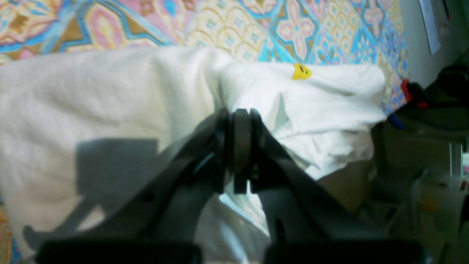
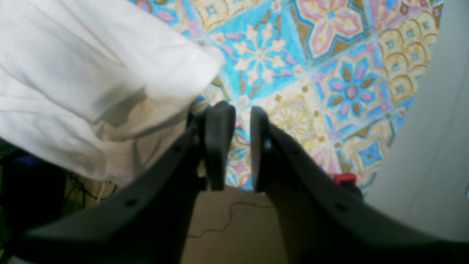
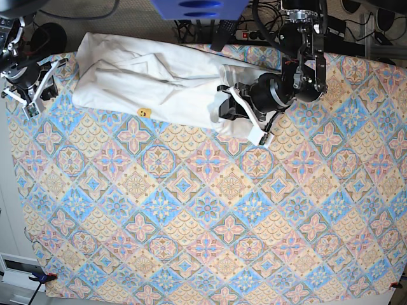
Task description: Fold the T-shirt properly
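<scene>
the t-shirt (image 3: 149, 79) lies bunched in a long white band along the far edge of the patterned surface (image 3: 203, 210), mostly plain reverse up, with only a small yellow star print (image 3: 144, 112) peeking out at its near hem. we have the left tool (image 1: 242, 146) pressed together on a gathered fold at the shirt's end on the base view's right; cloth shows between the closed fingers in the wrist view, so we judge it is clamped on that fold to drag or lift the fabric flat. our right tool (image 2: 238, 146) sits well apart from the cloth near the surface's corner, its fingers slightly apart around nothing, seemingly parked clear of the work. we judge the fold is at an early stage, since the shirt is not yet spread out.
</scene>
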Controlling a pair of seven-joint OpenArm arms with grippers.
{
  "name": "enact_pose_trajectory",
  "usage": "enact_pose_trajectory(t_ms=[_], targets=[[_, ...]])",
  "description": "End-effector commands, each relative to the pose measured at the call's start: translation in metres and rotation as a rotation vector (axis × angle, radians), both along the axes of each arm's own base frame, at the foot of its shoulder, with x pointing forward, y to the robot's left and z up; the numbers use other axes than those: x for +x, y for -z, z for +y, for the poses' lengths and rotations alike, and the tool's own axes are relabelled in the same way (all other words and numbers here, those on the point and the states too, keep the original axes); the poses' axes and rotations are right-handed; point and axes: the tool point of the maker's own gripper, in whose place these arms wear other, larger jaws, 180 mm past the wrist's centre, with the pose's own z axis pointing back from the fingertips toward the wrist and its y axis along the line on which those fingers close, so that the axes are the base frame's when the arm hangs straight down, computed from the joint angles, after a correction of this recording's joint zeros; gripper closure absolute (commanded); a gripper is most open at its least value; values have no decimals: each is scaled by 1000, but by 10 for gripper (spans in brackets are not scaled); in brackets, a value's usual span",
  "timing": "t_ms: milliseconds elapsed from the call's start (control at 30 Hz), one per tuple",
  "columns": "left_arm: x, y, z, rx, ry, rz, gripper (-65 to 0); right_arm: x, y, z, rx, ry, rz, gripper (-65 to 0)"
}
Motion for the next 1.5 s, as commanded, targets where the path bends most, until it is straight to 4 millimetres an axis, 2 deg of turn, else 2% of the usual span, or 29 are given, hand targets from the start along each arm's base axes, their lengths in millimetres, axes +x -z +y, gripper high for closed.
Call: enact_pose_trajectory(t_ms=[0,100,200,300,400,533,700,833,1100,1267,1333,1467], targets=[[7,-8,-2,-18,0,-33,-4,6,-9,-2,-11,-16,-30,-116],[6,-10,-3,-22,6,-31,-115,5,-8,-2,-10,-16,-24,-114],[6,-27,7,24,41,-88,-271,3,-6,-1,-9,-17,-14,-116],[7,-41,16,15,56,-126,-360,-6,0,0,-12,-21,29,-117],[17,-51,52,5,-14,-143,-364,-8,6,9,1,-44,50,-153],[27,-56,99,72,-95,-166,-364,-8,6,11,9,-45,51,-292],[26,-41,131,134,-117,-114,-364,-11,13,14,32,-28,62,-445],[23,-30,137,134,-131,-75,-364,-22,24,12,54,0,121,-509],[22,-27,134,127,-129,-65,-364,-17,40,27,288,91,102,-511],[22,-26,135,130,-129,-65,-364,-16,41,34,363,112,90,-511],[22,-26,135,130,-129,-65,-364,-20,48,39,400,140,101,-511],[22,-26,134,128,-129,-65,-364,-11,63,49,476,199,95,-511]])
